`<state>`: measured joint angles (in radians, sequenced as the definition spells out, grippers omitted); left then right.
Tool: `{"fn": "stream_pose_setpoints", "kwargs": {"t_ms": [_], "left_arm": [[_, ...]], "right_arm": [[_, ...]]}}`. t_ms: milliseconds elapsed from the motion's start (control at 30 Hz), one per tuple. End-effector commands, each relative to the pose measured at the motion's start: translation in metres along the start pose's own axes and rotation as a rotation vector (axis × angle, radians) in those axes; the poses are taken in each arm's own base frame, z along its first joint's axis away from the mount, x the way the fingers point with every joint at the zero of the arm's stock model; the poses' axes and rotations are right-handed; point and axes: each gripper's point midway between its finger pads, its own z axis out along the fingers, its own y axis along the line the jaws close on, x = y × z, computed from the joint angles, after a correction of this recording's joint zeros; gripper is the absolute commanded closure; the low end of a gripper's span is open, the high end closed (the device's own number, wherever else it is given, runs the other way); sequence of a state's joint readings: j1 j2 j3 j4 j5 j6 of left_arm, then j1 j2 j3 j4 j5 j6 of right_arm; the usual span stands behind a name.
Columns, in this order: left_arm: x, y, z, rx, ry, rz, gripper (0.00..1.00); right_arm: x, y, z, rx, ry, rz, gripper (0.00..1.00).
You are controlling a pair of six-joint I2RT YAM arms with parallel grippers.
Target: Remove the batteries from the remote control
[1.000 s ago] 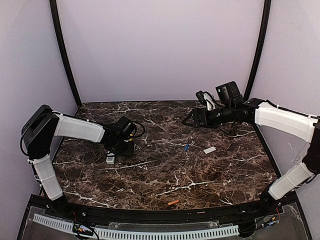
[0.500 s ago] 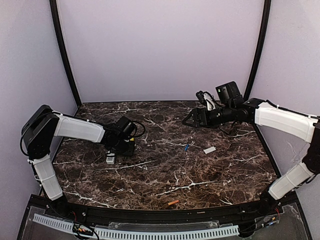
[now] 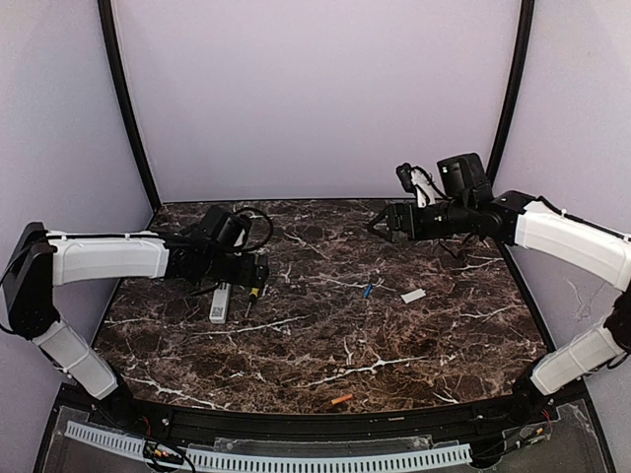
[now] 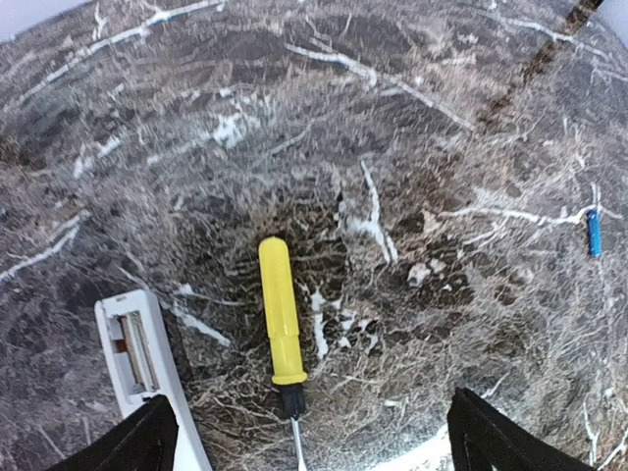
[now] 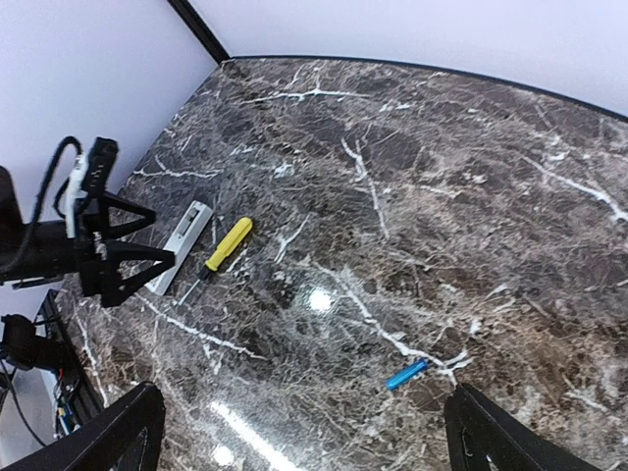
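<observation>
The white remote control (image 3: 219, 303) lies at the left of the table, its battery bay open and facing up (image 4: 132, 348). The blue battery (image 3: 367, 291) lies mid-table, also seen in the wrist views (image 4: 593, 234) (image 5: 406, 374). The orange battery (image 3: 341, 399) rests near the front edge. My left gripper (image 3: 256, 273) hovers open above the table just right of the remote, with nothing between its fingers (image 4: 137, 444). My right gripper (image 3: 380, 222) hangs open and empty high over the back right, far from the remote.
A yellow-handled screwdriver (image 4: 280, 314) (image 5: 228, 243) lies on the marble beside the remote. A small flat white cover (image 3: 413, 295) sits right of the blue battery. Black frame posts stand at the back corners.
My left gripper has opened and lifted away from the remote, and the screwdriver now lies free on the table. The right arm has risen slightly.
</observation>
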<state>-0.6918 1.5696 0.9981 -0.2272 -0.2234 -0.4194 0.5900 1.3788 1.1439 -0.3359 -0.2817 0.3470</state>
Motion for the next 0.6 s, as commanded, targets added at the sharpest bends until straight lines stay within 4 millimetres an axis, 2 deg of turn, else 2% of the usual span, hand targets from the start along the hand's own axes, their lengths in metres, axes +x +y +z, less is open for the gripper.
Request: {"fn": "stream_pose_setpoints", "kwargs": {"t_ms": [0, 100, 300, 400, 433, 467, 500, 533, 567], "left_arm": [[-0.027, 0.02, -0.03, -0.084, -0.11, 0.06, 0.03], [-0.038, 0.035, -0.044, -0.157, -0.164, 0.11, 0.04], [-0.054, 0.089, -0.071, -0.32, -0.275, 0.14, 0.04], [-0.055, 0.125, -0.083, -0.408, -0.313, 0.098, 0.04], [-0.06, 0.132, -0.09, -0.423, -0.358, 0.081, 0.04], [-0.051, 0.145, -0.086, -0.456, -0.348, 0.095, 0.04], [-0.061, 0.151, -0.096, -0.48, -0.419, 0.072, 0.04], [-0.051, 0.161, -0.093, -0.518, -0.408, 0.1, 0.04], [-0.061, 0.168, -0.104, -0.544, -0.48, 0.078, 0.05]], "right_arm": [[-0.03, -0.021, -0.014, 0.149, -0.138, -0.045, 0.01], [-0.039, -0.037, -0.016, 0.24, -0.162, -0.072, 0.01], [-0.057, -0.083, -0.03, 0.485, -0.235, -0.137, 0.01], [-0.063, -0.12, -0.046, 0.603, -0.264, -0.099, 0.01], [-0.062, -0.133, -0.05, 0.636, -0.267, -0.074, 0.01], [-0.058, -0.146, -0.053, 0.662, -0.265, -0.055, 0.01], [-0.056, -0.158, -0.057, 0.683, -0.267, -0.037, 0.01], [-0.053, -0.17, -0.06, 0.702, -0.269, -0.026, 0.01], [-0.048, -0.181, -0.063, 0.719, -0.268, -0.021, 0.01]]}}
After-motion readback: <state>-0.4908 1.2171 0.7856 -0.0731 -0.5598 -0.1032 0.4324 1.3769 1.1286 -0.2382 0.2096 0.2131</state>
